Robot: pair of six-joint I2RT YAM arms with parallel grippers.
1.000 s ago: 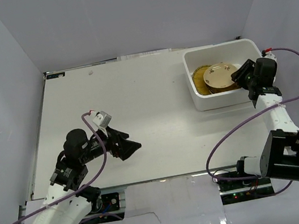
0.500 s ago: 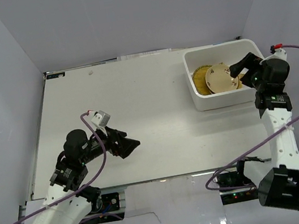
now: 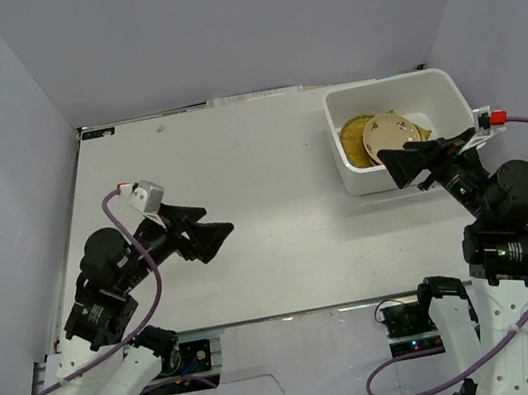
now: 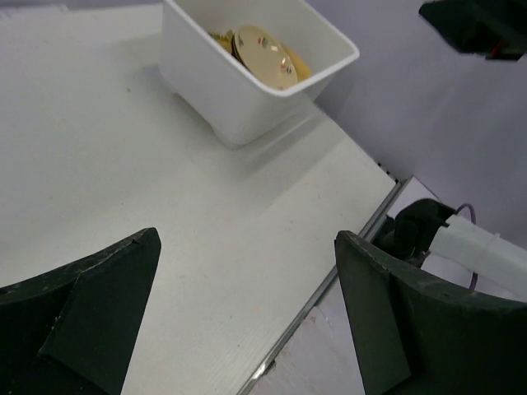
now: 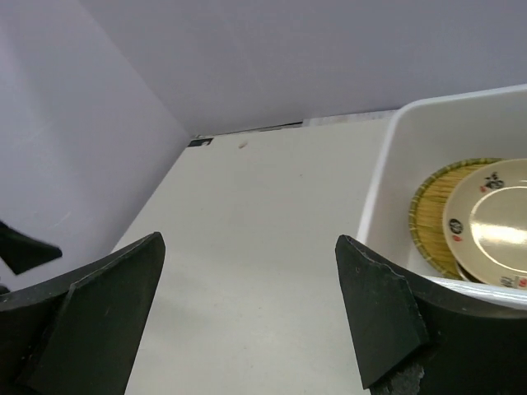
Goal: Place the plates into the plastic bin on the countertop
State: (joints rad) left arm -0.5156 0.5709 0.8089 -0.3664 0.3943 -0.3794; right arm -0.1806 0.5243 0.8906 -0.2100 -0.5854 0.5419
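Note:
The white plastic bin (image 3: 354,174) stands at the back right of the white countertop (image 3: 241,181). Inside it a beige round plate (image 3: 390,133) lies on a round woven bamboo tray (image 3: 352,132); both also show in the right wrist view, the plate (image 5: 494,226) and the tray (image 5: 432,218), and the bin in the left wrist view (image 4: 222,99). My right gripper (image 3: 403,166) is open and empty, raised just in front of the bin. My left gripper (image 3: 212,237) is open and empty above the countertop's left half. Other plates are hidden or out of view.
Pale grey walls enclose the countertop on three sides. The near table edge with a metal strip (image 4: 329,288) runs below the left gripper. Cables loop from both arms near the front.
My right arm has pulled back out of the bin toward the near edge and turned to face left. The beige plate stays in the bin. My left gripper has lifted and moved slightly back.

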